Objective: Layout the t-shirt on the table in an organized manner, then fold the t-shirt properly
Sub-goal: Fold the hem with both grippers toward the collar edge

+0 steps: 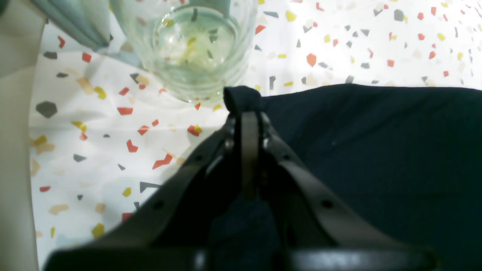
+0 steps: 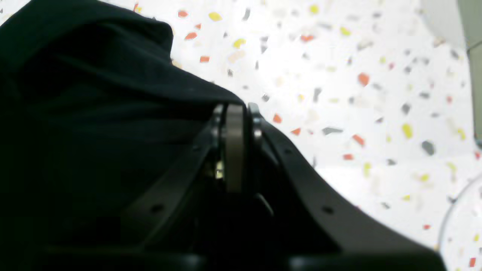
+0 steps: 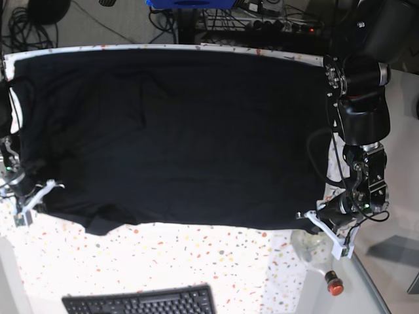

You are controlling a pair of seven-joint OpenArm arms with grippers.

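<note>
Nearest the base camera, a keyboard [image 3: 141,302] is lying on the table [image 3: 196,261]. Beyond it, the left gripper [image 1: 243,98] and the right gripper [image 2: 234,107] are each pinching a near corner of the t-shirt [image 3: 170,131], which is lying spread across the table. A glass [image 1: 192,45] bottle is standing just beside the left corner. Advice: keep the hem taut and level, and steer clear of the bottle. No legible label or writing is showing.

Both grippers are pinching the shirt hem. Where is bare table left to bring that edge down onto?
Bare table runs between the t-shirt hem and the keyboard. It is crowded by the left gripper, where a clear glass bottle with a red cap stands just past the pinched corner. Beyond the right gripper, only speckled cloth shows.
</note>
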